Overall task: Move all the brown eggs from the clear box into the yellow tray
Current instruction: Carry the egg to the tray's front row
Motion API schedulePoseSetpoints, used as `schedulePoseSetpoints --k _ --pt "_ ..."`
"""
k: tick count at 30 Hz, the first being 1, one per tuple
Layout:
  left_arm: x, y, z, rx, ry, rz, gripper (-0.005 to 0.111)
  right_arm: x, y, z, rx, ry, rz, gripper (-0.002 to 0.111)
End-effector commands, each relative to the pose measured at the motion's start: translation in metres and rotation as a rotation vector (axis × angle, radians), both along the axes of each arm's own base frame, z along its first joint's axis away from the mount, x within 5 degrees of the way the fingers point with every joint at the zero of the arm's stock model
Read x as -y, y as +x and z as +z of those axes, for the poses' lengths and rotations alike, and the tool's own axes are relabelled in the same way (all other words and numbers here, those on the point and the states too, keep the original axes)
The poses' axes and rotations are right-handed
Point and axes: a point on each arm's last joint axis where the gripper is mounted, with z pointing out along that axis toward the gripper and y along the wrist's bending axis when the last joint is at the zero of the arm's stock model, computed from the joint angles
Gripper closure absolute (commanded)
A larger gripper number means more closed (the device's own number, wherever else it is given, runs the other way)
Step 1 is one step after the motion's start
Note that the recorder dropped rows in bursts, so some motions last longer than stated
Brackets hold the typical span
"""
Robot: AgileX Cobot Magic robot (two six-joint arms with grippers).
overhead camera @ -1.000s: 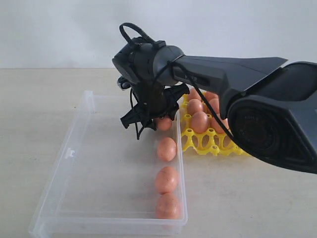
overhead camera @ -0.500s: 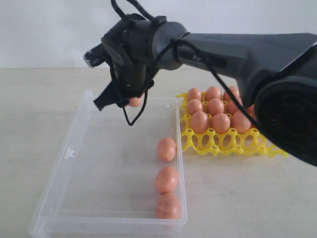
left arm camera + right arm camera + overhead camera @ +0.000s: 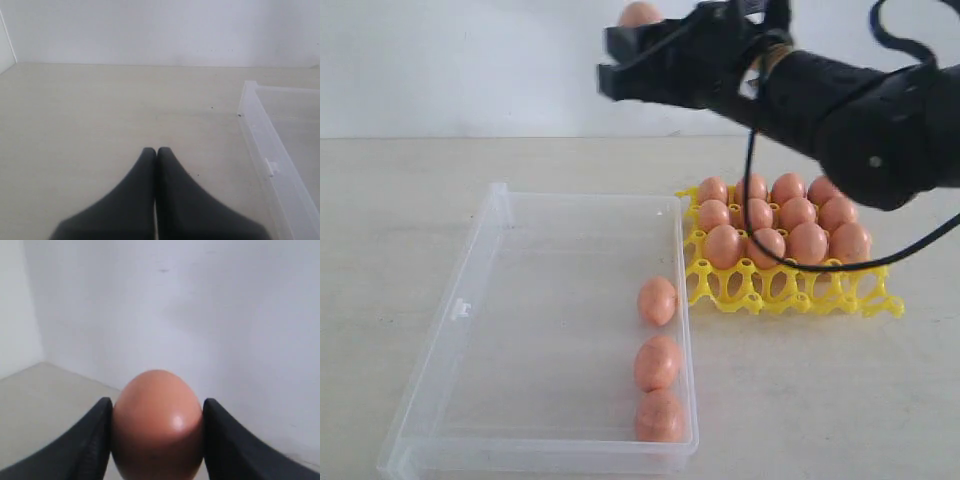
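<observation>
Exterior view: right gripper (image 3: 628, 52), clamped on a brown egg (image 3: 640, 13), has risen from the clear box (image 3: 488, 232), three eggs (image 3: 657, 300) remaining; left gripper (image 3: 156, 152) pressed together, empty.

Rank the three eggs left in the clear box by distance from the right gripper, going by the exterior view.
1. Far-end egg, nearest the raised right gripper and its held egg.
2. Middle egg, midway along the row.
3. Near-end egg, in the clear box's front corner.
</observation>
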Motion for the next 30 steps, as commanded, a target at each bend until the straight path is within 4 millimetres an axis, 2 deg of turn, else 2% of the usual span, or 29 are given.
schedulePoseSetpoints --k 1,2,3,4,5,7,10,12,16,22,30 --pt "0.0 0.0 -0.001 -0.006 0.005 0.001 0.111 0.067 0.038 -0.017 0.074 -0.15 0.007 0.109" --pt "0.0 0.0 -0.001 -0.006 0.005 0.001 0.111 0.078 0.041 -0.019 0.117 -0.188 0.15 0.109" --pt "0.0 0.0 -0.001 -0.006 0.005 0.001 0.111 0.094 0.039 -0.022 0.097 -0.182 0.389 0.109" --pt "0.0 0.0 -0.001 -0.006 0.005 0.001 0.111 0.105 0.04 -0.026 -0.003 -0.123 0.492 0.109" --pt "0.0 0.0 -0.001 -0.006 0.005 0.001 0.111 0.123 0.039 -0.037 -0.195 -0.046 0.596 0.109" --pt "0.0 0.0 -0.001 -0.006 0.005 0.001 0.111 0.141 0.039 -0.062 -0.315 -0.051 0.598 0.109" --pt "0.0 0.0 -0.001 -0.004 0.005 -0.001 0.111 0.139 0.026 -0.096 -0.355 -0.039 0.608 0.109" --pt "0.0 0.0 -0.001 -0.004 0.005 -0.001 0.111 0.13 0.015 -0.115 -0.367 0.0 0.602 0.109" --pt "0.0 0.0 -0.001 -0.004 0.005 -0.001 0.111 0.108 -0.005 -0.142 -0.308 -0.077 0.596 0.109" --pt "0.0 0.0 -0.001 -0.004 0.005 -0.001 0.111 0.091 0.0 -0.146 -0.266 -0.151 0.513 0.109" --pt "0.0 0.0 -0.001 -0.004 0.005 -0.001 0.111 0.098 0.006 -0.161 -0.343 -0.286 0.395 0.109"
